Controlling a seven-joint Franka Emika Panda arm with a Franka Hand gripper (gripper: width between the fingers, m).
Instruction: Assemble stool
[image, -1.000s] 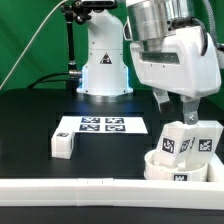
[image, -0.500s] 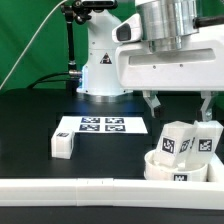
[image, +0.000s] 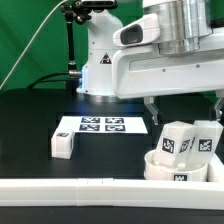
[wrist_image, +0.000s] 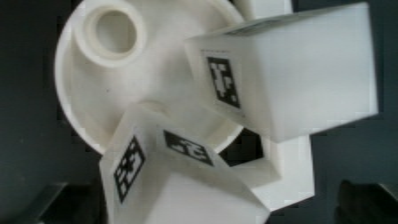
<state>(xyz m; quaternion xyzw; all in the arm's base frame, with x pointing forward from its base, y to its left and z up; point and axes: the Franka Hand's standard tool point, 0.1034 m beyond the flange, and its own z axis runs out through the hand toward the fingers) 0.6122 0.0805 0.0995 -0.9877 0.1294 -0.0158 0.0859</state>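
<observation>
The stool's round seat (image: 165, 170) lies flat near the table (image: 30, 120) edge closest to the exterior camera, toward that edge's end on the exterior view's right. Two blocky white legs stand upright inside its rim, side by side: a leg (image: 178, 141) on the exterior view's left and a second leg (image: 207, 141) on its right, both with black-and-white tags facing the camera. Whether they are fastened to the seat cannot be told.

In the wrist view the seat (wrist_image: 80, 75) shows a round open hole (wrist_image: 107, 28) in its disc. One tagged leg (wrist_image: 285, 85) and another tagged leg (wrist_image: 169, 150) rise from it toward the camera.

The gripper (image: 185, 108) hangs directly above the two legs with its fingers spread wide, one to each side, clear of the leg tops. It grasps nothing.

A loose leg (image: 63, 144) lies on the table well apart from the seat, toward the exterior view's left, just beside the marker board (image: 102, 126). A long white rail (image: 80, 186) runs along the near table edge, right in front of the seat. The arm's white base (image: 100, 60) stands at the far edge before a green backdrop (image: 25, 40).
</observation>
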